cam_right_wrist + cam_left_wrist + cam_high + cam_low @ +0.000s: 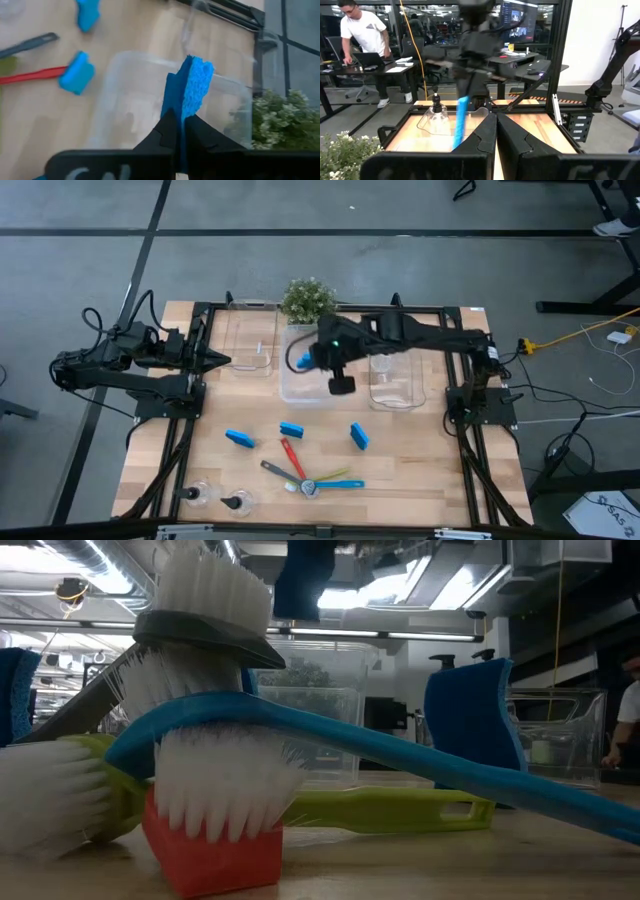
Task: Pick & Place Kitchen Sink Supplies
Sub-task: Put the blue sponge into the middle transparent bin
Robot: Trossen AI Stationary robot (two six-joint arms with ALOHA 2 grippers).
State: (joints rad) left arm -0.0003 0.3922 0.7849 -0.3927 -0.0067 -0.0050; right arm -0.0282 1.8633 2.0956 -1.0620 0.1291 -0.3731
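Note:
My right gripper [306,358] reaches from the table's right over the middle clear bin [300,392], shut on a blue sponge [189,87]. Three more blue sponges [239,439], [291,429], [359,436] lie on the wooden table. In front of them lie the red brush [290,453], grey brush [276,471], yellow-green brush [335,476] and blue brush [345,483], their heads together. Two clear pump bottles [200,495], [237,502] stand near the front left edge. My left gripper [222,361] waits shut at the table's left. My right gripper pinches the sponge's near end [178,116] between its two fingers, on the sponge's two broad faces. The fingers slant down from the table's right side. The sponge sticks out beyond the fingertips, lifted clear above the middle bin.
A left clear bin [250,350] and a right clear bin [398,392] flank the middle one; a pump bottle [436,112] stands in a bin. A green potted plant [308,300] sits behind the bins. A person [365,35] works at a desk beyond the table.

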